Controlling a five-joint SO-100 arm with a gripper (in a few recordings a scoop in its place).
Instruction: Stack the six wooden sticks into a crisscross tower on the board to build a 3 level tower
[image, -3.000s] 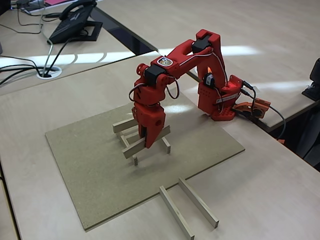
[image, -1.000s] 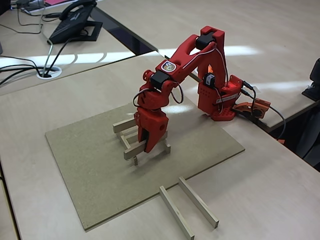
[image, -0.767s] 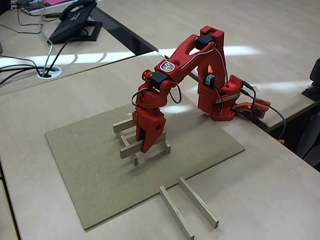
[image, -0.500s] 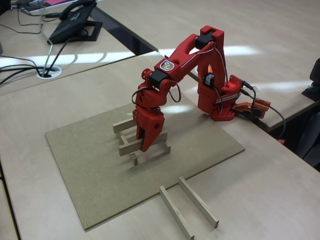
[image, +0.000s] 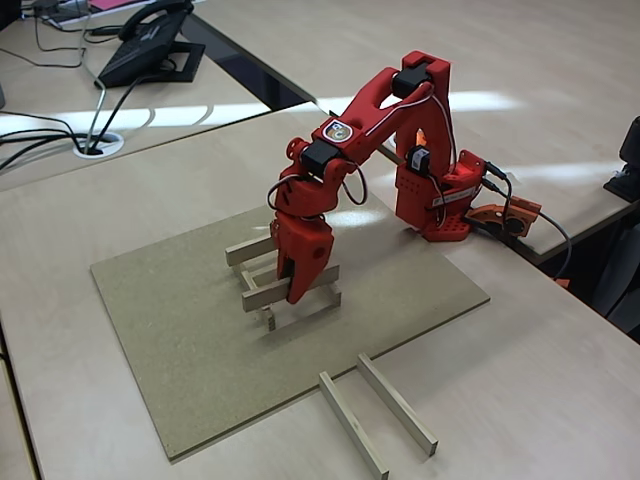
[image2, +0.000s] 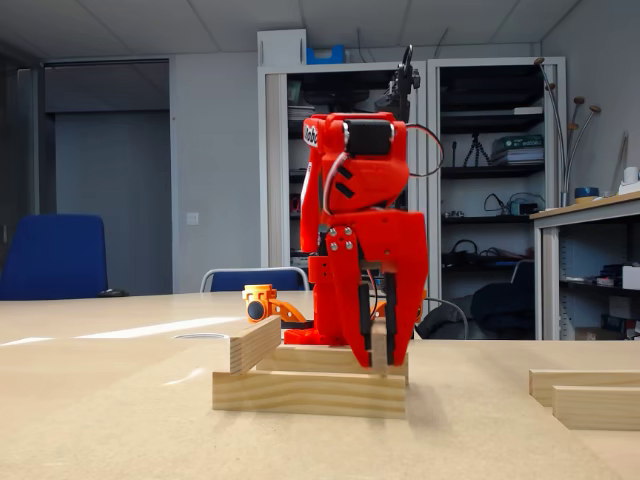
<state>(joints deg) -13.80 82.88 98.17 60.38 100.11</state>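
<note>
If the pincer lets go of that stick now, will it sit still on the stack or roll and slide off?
Probably it stays: the stick in the pincer has flat faces and square edges, so rolling looks unlikely. It seems stiff, showing no sag. It also looks light, so a nudge from the opening fingers could shift it on the lower sticks, whose bare wood looks only mildly grippy.

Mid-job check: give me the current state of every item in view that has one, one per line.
Red two-finger gripper: shut on a pale wooden stick, at the second level.
Partial tower of pale sticks: two levels started, third not begun.
Two spare pale sticks: lying flat on the desk, off the board.
Brownish fibreboard sheet: flat, carrying the tower.
</note>
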